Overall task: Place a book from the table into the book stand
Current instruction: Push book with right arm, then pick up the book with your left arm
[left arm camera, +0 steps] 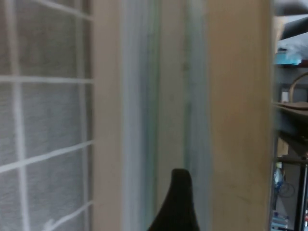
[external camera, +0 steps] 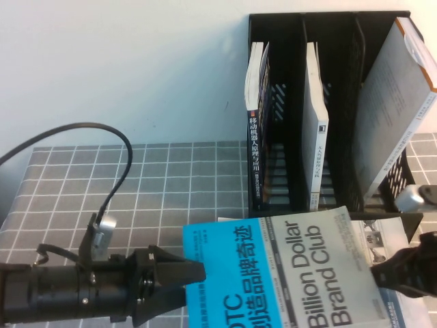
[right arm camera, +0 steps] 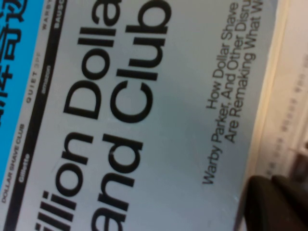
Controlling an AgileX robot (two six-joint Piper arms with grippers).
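The book, half bright blue and half cream, lies flat-side up at the front of the table. Its cover fills the right wrist view, and its page edge fills the left wrist view. My left gripper stands open at the book's blue edge, and one dark finger shows in front of the pages. My right gripper is shut against the book's cream edge, with its fingertips beside the cover. The black book stand rises behind the book at the back right.
In the stand, a black-spined book fills the left compartment, a white book the middle, and a grey book leans in the right. A white book shows under the held one. A black cable arcs at the left.
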